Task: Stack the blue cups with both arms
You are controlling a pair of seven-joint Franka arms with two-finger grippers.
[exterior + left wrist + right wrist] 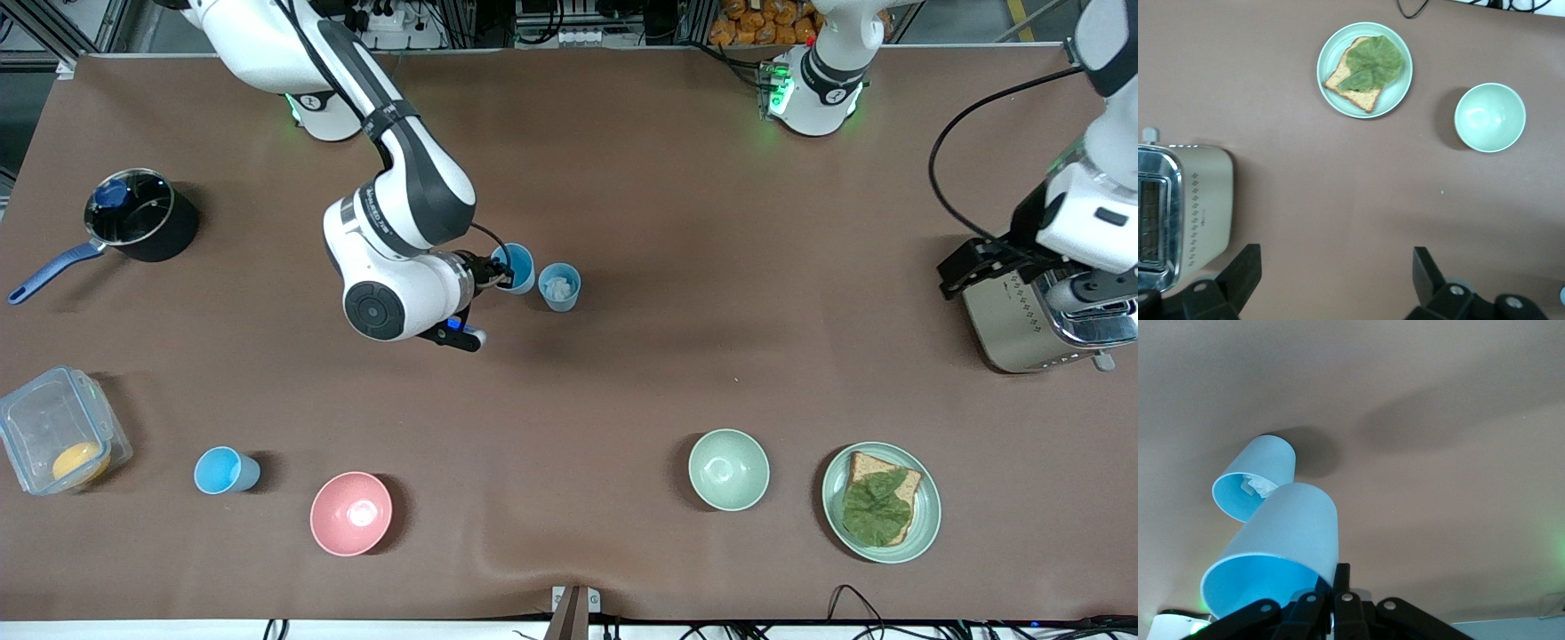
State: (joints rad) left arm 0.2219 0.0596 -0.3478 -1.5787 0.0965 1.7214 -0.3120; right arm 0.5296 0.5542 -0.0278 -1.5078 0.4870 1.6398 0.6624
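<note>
The large glossy white right arm reaches to the middle of the brown table [622,373], and its right gripper [500,273] pinches the rim of a bright sky-blue plastic cup [518,267], one finger inside and one outside, holding it tilted and just beside a duller grey-blue plastic cup [559,286]. That second cup stands upright on the table with a crumpled white scrap [1255,485] in its bottom. In the right wrist view the held cup [1281,550] overlaps the standing one [1253,483], mouth toward the camera.

To stack well, I judge the held cup should be levelled upright, centred over the standing cup's mouth, then lowered straight until it seats, and the grip eased only then. A tilted entry could catch the rim and tip the light standing cup. The scrap inside may stop full seating.

The left arm is moving at its end of the table; the left gripper [1338,287] hangs with fingers spread wide, empty, over bare table beside a cream and chrome toaster [1031,324].

Round about:
- a black saucepan [142,218] with a blue handle
- a clear lidded box [58,431]
- a pale green plate [880,502] with leaf-topped toast
- a pink bowl [350,513]
- a pale green bowl [728,469]
- a third sky-blue cup [224,470] standing near the pink bowl

None stands in the way.
</note>
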